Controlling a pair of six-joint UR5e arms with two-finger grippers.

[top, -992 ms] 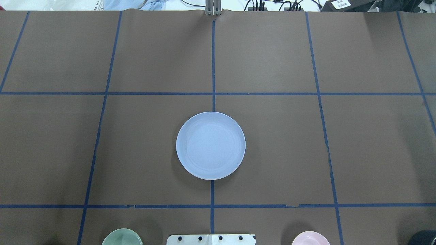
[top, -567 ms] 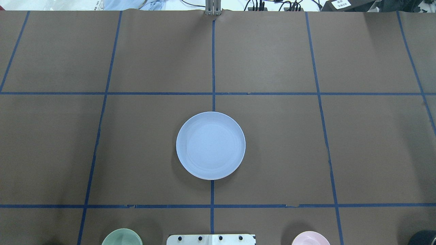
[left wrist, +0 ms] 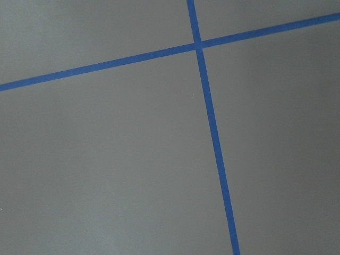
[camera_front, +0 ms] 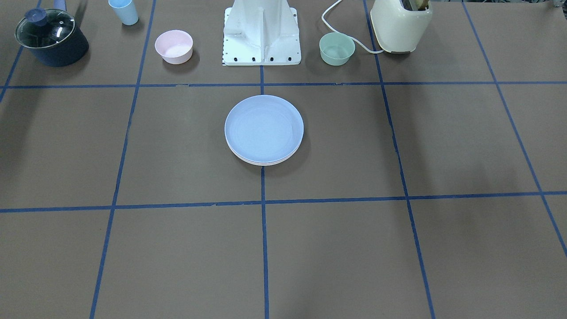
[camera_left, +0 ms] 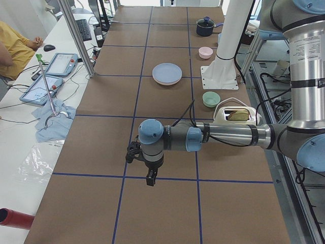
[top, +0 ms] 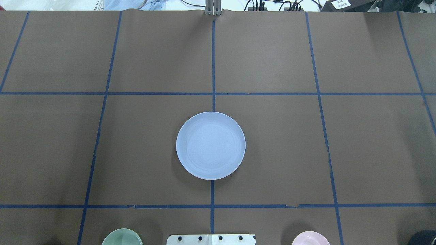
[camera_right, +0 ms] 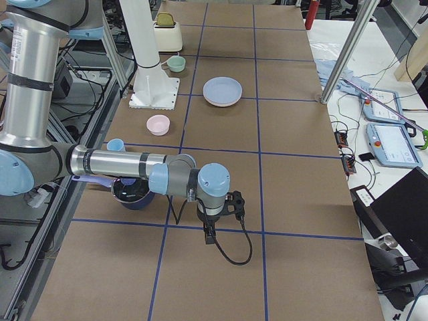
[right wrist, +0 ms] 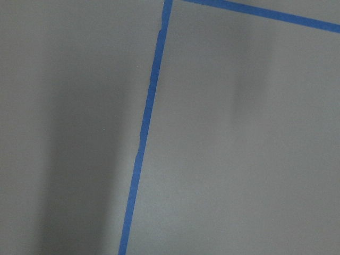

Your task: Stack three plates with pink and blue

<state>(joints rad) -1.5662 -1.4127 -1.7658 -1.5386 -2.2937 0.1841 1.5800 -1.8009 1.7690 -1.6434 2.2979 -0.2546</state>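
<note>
While both my arms reach out low over the brown worktop [top: 272, 51], neither touches anything on it. My left arm [camera_left: 228, 134] stretches towards the worktop's left end, and my right arm [camera_right: 114, 162] towards its right end. My white base [camera_front: 262, 33] stands at the middle of my own edge.

The three plates lie in one stack at the middle of the worktop, a little nearer my edge than the operators'. The blue plate [top: 210, 145] is on top. Two paler rims [camera_front: 264, 163] peep out beneath it; I cannot tell their colours apart.

Along my edge stand a cream toaster [camera_front: 401, 24], a dark lidded pot [camera_front: 51, 37], a pink bowl [camera_front: 173, 46], a green bowl [camera_front: 336, 48] and a light blue cup [camera_front: 124, 11].

My left gripper [camera_left: 151, 179] and right gripper [camera_right: 210, 236] point down above blue tape lines, well apart from the stack. How wide their fingers stand I cannot tell.
</note>
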